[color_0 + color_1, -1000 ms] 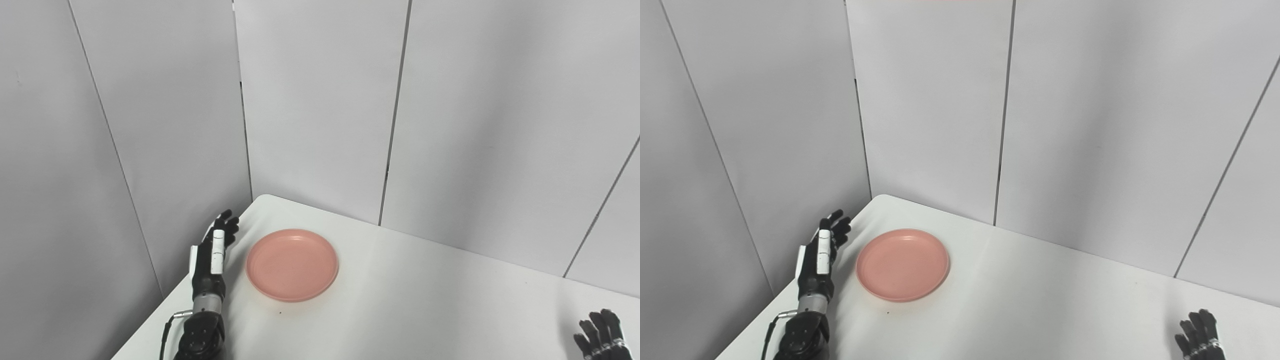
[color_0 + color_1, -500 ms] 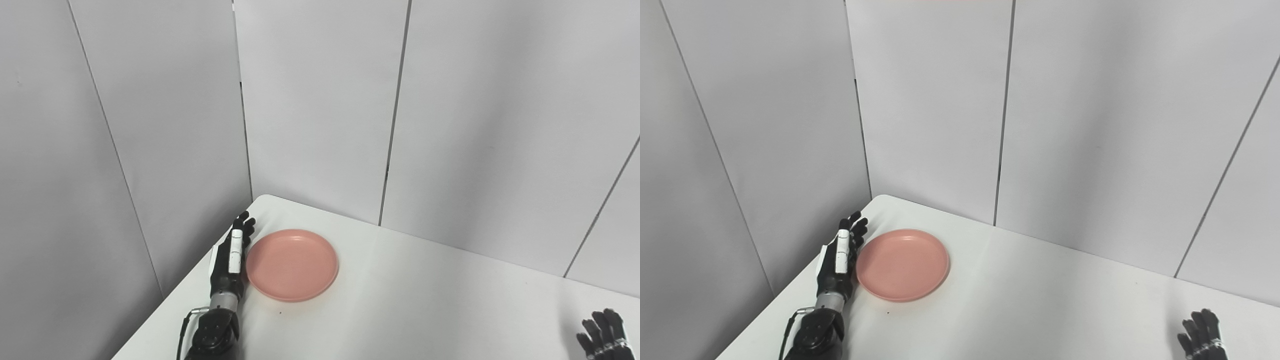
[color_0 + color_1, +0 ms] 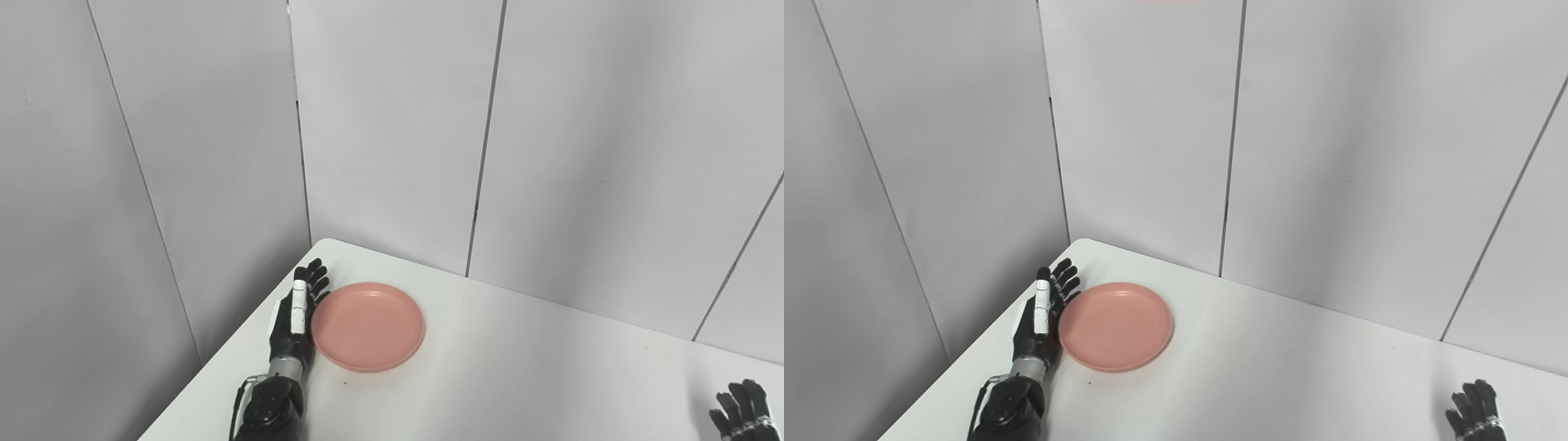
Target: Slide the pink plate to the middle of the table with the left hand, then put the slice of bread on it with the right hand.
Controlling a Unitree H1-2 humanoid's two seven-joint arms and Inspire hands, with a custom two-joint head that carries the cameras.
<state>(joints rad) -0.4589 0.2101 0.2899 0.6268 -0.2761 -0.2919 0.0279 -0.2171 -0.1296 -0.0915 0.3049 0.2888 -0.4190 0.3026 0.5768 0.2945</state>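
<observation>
Pushing stage: left hand (image 3: 296, 315) stands on its edge, palm toward the plate, fingers straight and spread, held against the left rim of the pink plate (image 3: 368, 325), lower left of frame near the table (image 3: 520, 373) corner. Plate not yet at the middle. Right hand (image 3: 741, 411), bottom right corner, fingers apart, holding nothing. No bread in view; placement not yet done.
</observation>
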